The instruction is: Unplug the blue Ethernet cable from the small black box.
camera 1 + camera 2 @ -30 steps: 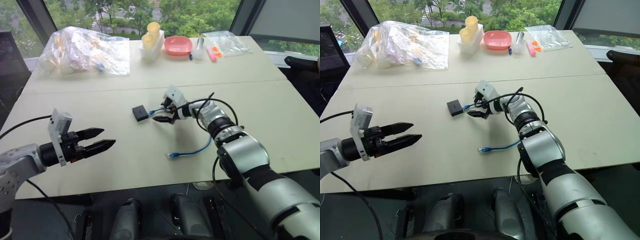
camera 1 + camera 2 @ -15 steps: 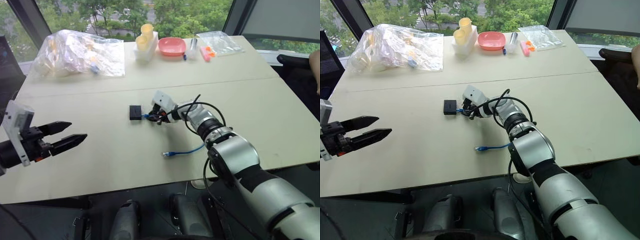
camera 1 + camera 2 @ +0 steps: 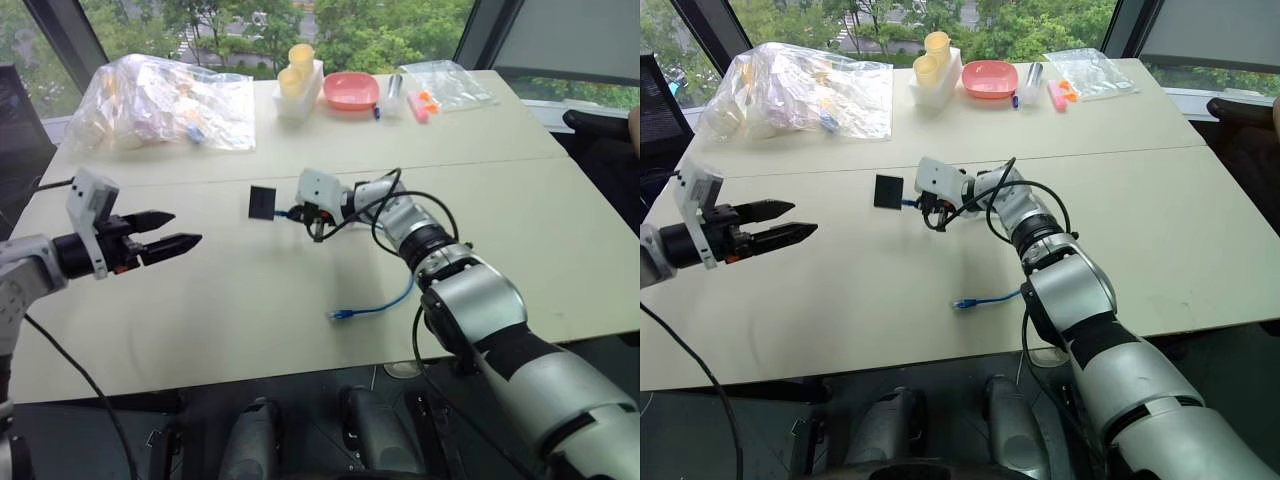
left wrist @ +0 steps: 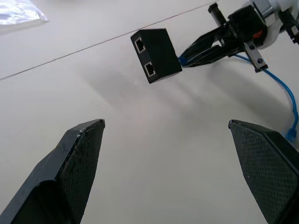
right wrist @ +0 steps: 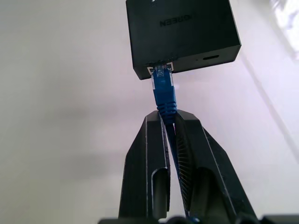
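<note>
Windows are lining the far edge of the pale table [image 3: 180, 300]. In the eye views, the small black box [image 3: 262, 201] is hanging by its cable just above mid-table. The left wrist view is showing the left gripper [image 4: 187, 135] spread wide, seemingly readying to brace the box. In the right wrist view, the right gripper [image 5: 171, 122] is pinching the blue Ethernet cable [image 5: 163, 88] behind its seated plug, presumably for pulling.

The small, flat, squarish black plastic box [image 3: 262, 201] is hanging just above the wide pale table [image 3: 520, 210], left of the right gripper [image 3: 316, 220]. The thin blue Ethernet cable [image 3: 385, 300] is looping rightward and back, its free end lying on the table. The left gripper [image 3: 178, 228] is hovering well apart, farther left.
</note>
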{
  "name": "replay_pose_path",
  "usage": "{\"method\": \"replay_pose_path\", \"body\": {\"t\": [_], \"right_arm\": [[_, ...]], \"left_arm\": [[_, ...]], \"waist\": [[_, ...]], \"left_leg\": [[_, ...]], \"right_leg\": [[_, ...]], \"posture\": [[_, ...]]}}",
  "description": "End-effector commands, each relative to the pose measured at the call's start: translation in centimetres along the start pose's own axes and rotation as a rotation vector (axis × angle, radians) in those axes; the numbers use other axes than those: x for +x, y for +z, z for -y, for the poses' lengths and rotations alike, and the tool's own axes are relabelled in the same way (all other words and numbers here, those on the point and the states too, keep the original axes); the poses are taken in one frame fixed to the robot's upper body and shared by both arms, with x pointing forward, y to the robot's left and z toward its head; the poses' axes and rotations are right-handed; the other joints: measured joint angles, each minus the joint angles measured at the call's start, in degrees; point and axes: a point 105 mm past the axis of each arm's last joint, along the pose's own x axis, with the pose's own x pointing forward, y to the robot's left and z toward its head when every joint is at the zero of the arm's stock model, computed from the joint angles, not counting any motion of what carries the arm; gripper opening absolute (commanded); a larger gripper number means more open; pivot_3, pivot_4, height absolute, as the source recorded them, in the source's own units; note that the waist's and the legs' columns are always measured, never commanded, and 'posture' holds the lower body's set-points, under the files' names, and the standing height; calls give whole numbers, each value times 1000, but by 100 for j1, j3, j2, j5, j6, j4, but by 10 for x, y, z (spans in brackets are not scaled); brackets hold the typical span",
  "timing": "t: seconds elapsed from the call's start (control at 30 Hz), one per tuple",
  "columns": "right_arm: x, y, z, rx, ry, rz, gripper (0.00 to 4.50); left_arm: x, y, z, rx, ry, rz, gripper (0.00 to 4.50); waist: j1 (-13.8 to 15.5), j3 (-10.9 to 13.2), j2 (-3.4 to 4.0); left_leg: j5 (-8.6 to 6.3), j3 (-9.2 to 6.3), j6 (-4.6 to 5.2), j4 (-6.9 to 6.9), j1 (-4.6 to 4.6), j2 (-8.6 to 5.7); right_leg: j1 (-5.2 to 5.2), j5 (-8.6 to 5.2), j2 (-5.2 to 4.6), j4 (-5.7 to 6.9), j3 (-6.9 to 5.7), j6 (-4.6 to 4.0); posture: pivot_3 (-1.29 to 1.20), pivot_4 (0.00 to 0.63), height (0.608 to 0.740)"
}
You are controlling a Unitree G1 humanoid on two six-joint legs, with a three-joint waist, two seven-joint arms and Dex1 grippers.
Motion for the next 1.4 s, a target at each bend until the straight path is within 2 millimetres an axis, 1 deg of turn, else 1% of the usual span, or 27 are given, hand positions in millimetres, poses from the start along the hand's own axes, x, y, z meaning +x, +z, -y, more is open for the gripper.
{"method": "replay_pose_path", "body": {"t": [0.03,0.1,0.17,0.3,0.4,0.53,0.7,0.8,0.9,1.03,1.13,1.2,1.27,1.4], "right_arm": [[-34,23,22,-181,-100,114,80],[-48,23,22,-213,-134,140,80],[-59,22,19,-229,-156,154,80],[-77,19,9,-263,-188,152,80],[-94,24,5,-285,-245,145,80],[-110,26,5,-294,-308,109,80],[-121,27,0,-291,-340,82,80],[-123,26,-2,-287,-346,69,80],[-124,21,-4,-294,-349,35,80],[-123,21,-7,-290,-349,33,80],[-122,19,-9,-297,-345,23,0],[-122,19,-9,-298,-345,22,0],[-122,20,-10,-301,-345,23,0],[-121,23,-11,-312,-345,24,0]], "left_arm": [[22,32,15,-21,-203,130,4500],[31,48,21,-96,-321,212,4500],[39,58,22,-153,-388,262,4500],[71,58,14,-167,-399,240,4500],[102,56,16,-150,-421,218,4500],[124,57,18,-127,-449,215,4500],[144,65,30,-136,-517,236,4500],[149,67,34,-126,-539,233,4500],[155,72,43,-129,-585,241,4500],[161,71,48,-124,-609,230,4500],[164,72,51,-133,-623,233,3654],[164,72,51,-133,-624,234,2953],[165,71,52,-136,-634,230,2349],[167,70,55,-142,-650,226,890]], "waist": [[157,2,1],[169,1,0],[167,0,-3],[148,0,-2],[162,0,-2],[136,1,-3],[170,1,-3],[156,1,-3],[169,1,-4],[170,1,-5],[163,1,-5],[157,1,-5],[161,2,-5],[173,2,-5]], "left_leg": [[0,-6,0,1,-6,-3],[1,-14,-1,15,-14,-7],[1,-10,0,19,-14,-11],[2,-11,1,20,-6,-11],[2,-13,2,19,-3,-10],[2,-11,3,25,-3,-10],[1,-11,4,24,-4,-10],[2,-9,4,24,-6,-12],[1,-11,4,24,-6,-12],[2,-11,4,25,-8,-13],[1,-11,4,24,-8,-12],[1,-12,4,24,-8,-12],[1,-13,5,24,-8,-12],[1,-12,4,25,-8,-12]], "right_leg": [[1,-1,0,0,-3,1],[3,0,5,0,-11,8],[7,0,4,-1,-7,11],[10,-2,8,8,-6,18],[9,-5,15,16,-5,22],[7,-7,16,17,-2,24],[7,-8,17,16,1,26],[7,-9,15,12,3,26],[8,-9,15,12,2,26],[8,-9,15,9,2,26],[8,-9,15,10,2,27],[8,-9,15,10,2,27],[8,-9,16,10,2,27],[8,-9,15,10,2,27]], "posture": [[0,150,740],[0,150,740],[0,150,740],[0,150,740],[0,150,740],[0,150,740],[0,150,740],[0,150,740],[0,150,740],[0,150,740],[0,150,740],[0,150,740],[0,150,740],[0,150,740]]}}
